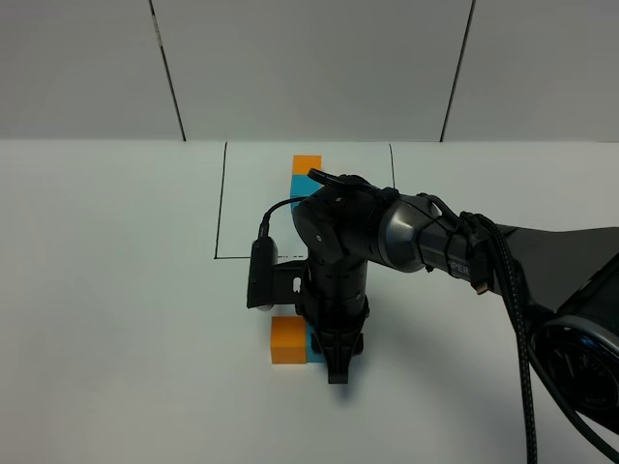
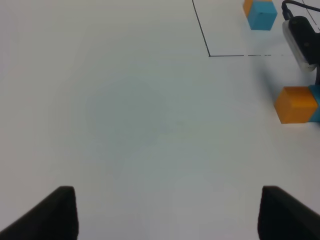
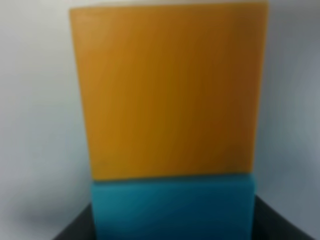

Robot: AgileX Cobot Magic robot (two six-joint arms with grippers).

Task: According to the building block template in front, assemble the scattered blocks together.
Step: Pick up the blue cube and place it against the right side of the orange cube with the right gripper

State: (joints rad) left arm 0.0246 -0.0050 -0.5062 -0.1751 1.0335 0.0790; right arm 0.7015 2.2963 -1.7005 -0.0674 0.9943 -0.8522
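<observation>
The building block template, an orange cube point(image 1: 308, 164) joined to a cyan-blue cube point(image 1: 304, 185), sits at the back inside a thin black outline point(image 1: 220, 203). It also shows in the left wrist view point(image 2: 261, 15). The scattered orange block point(image 1: 287, 340) and cyan-blue block point(image 1: 311, 338) lie side by side, touching, in front of the outline. My right gripper point(image 1: 335, 365) reaches across the middle and points down over the cyan-blue block point(image 3: 172, 210), its jaws tight against its sides, with the orange block point(image 3: 167, 95) pressed against it. My left gripper point(image 2: 170, 215) is open and empty above bare table.
The white table point(image 1: 116, 319) runs to a grey panelled wall point(image 1: 309, 68) at the back. The right arm's forearm and cables point(image 1: 484, 256) stretch in from the right edge. The right wrist camera point(image 2: 301, 40) hangs close to the two blocks point(image 2: 296, 104).
</observation>
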